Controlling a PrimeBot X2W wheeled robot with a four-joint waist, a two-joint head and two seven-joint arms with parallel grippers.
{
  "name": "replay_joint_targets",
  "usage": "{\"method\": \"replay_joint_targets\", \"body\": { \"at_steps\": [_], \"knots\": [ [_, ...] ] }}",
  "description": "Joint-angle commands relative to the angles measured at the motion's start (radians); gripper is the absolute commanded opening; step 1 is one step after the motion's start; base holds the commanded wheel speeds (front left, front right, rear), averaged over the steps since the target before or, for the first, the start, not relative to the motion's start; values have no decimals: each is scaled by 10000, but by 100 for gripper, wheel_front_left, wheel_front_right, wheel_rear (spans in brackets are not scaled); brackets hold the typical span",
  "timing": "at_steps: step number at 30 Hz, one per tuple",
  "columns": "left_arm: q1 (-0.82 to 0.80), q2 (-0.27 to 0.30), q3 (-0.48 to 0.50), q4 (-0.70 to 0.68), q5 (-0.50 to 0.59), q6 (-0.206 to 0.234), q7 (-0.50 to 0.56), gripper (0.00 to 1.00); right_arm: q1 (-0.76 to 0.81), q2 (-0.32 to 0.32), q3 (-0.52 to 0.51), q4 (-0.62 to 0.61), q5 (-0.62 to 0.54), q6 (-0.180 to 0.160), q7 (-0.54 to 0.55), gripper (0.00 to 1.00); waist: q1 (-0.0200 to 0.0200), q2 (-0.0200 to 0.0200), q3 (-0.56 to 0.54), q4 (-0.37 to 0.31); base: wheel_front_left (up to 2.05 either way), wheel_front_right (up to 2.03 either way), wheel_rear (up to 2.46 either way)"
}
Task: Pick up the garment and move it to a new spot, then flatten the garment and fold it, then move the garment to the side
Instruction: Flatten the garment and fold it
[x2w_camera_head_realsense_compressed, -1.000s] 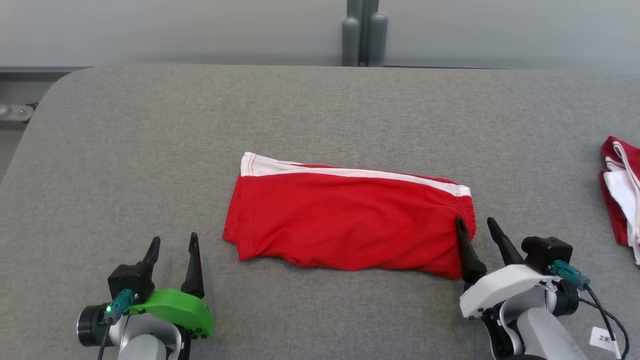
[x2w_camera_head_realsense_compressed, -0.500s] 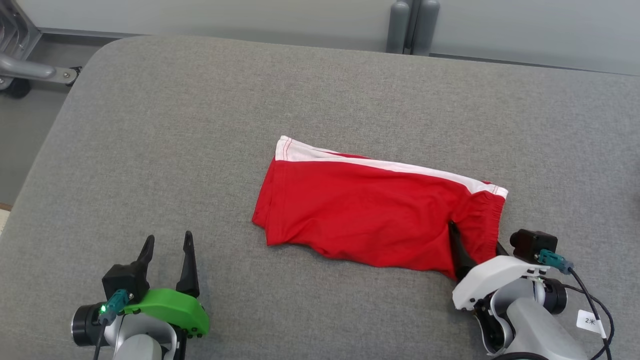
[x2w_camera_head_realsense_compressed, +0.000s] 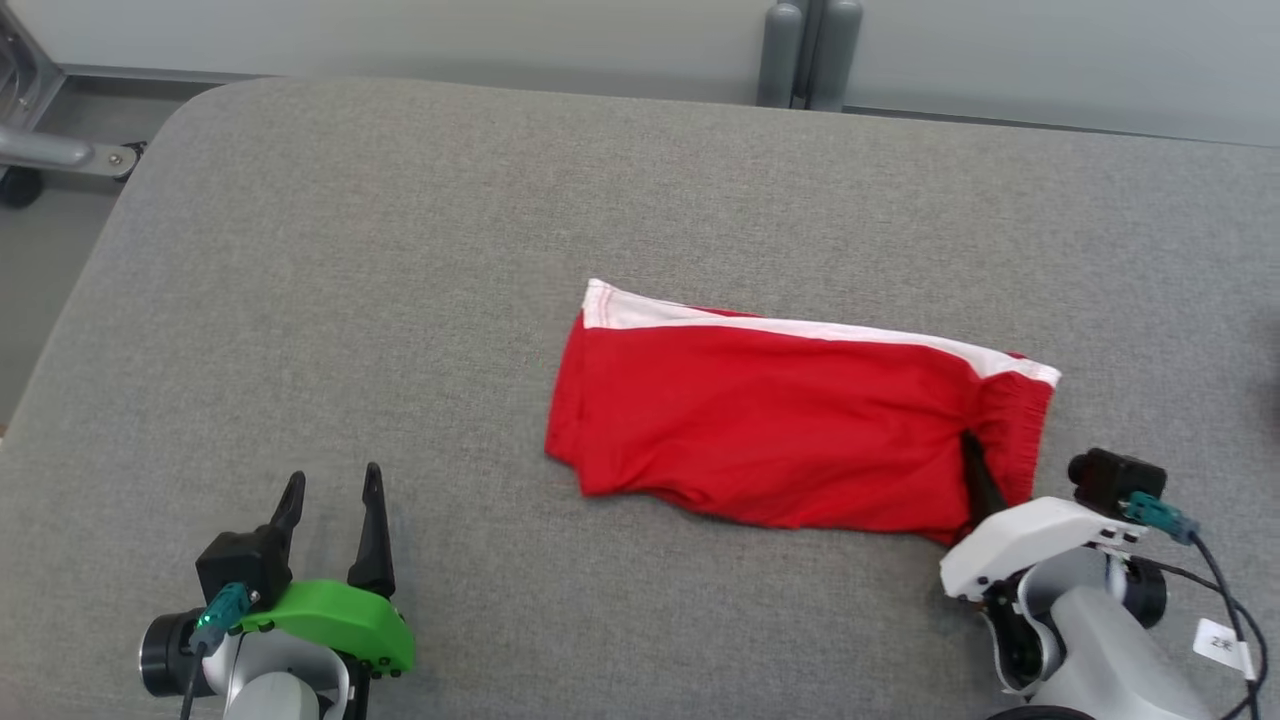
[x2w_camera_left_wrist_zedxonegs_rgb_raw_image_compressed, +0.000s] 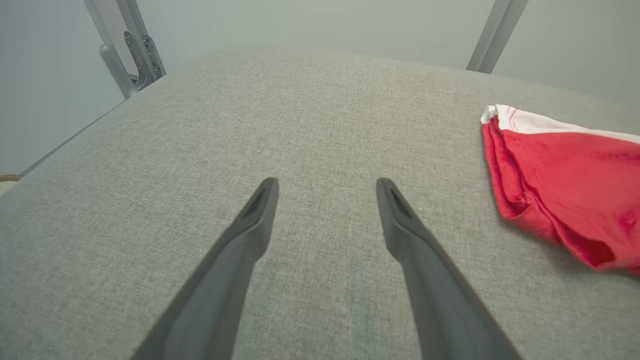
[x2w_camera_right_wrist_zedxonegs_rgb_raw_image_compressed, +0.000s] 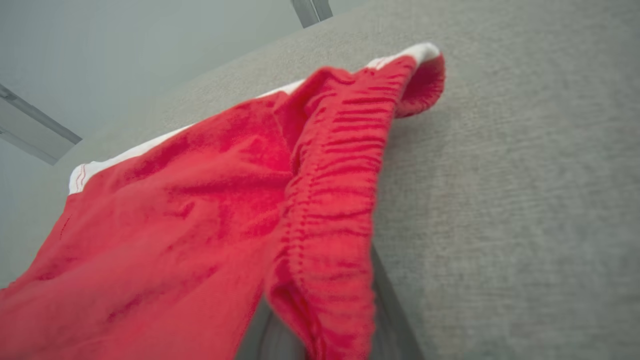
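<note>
One end of the red shorts (x2w_camera_head_realsense_compressed: 790, 420), laid flat on the grey padded table (x2w_camera_head_realsense_compressed: 400, 250), is clamped by the right gripper (x2w_camera_head_realsense_compressed: 985, 470), while the left gripper (x2w_camera_head_realsense_compressed: 335, 478) is held open, well apart.

A grey fabric-covered counter (x2w_camera_head_realsense_compressed: 400, 250) with a rounded corner stretches ahead of the fingers (x2w_camera_head_realsense_compressed: 372, 530). Beyond its far edge stand a pale grey wall (x2w_camera_head_realsense_compressed: 400, 30) and two grey posts (x2w_camera_head_realsense_compressed: 805, 50). Far left of the fingers, a metal frame (x2w_camera_head_realsense_compressed: 55, 150) sits over grey floor (x2w_camera_head_realsense_compressed: 30, 270).
</note>
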Motion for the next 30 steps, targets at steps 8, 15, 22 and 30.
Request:
{"method": "replay_joint_targets", "body": {
  "at_steps": [8,15,22,30],
  "knots": [
    [370,-34,33,48,-69,-113,8,100,332,-737,-499,-1128,-426,-17,13,0,0,0,-319,-746,0,0,0],
    [346,-33,-326,105,-354,-33,8,100,-55,-791,1479,-2176,-149,-14,141,0,0,0,-413,-932,0,0,0],
    [131,-29,-1199,166,-864,103,8,100,-818,-655,3711,-2379,356,-14,970,0,0,0,-302,-15,0,0,0],
    [353,-27,-1624,110,-1145,212,8,100,-1545,-461,4186,-989,194,-12,776,48,0,0,-143,1381,0,0,0]
  ]
}}
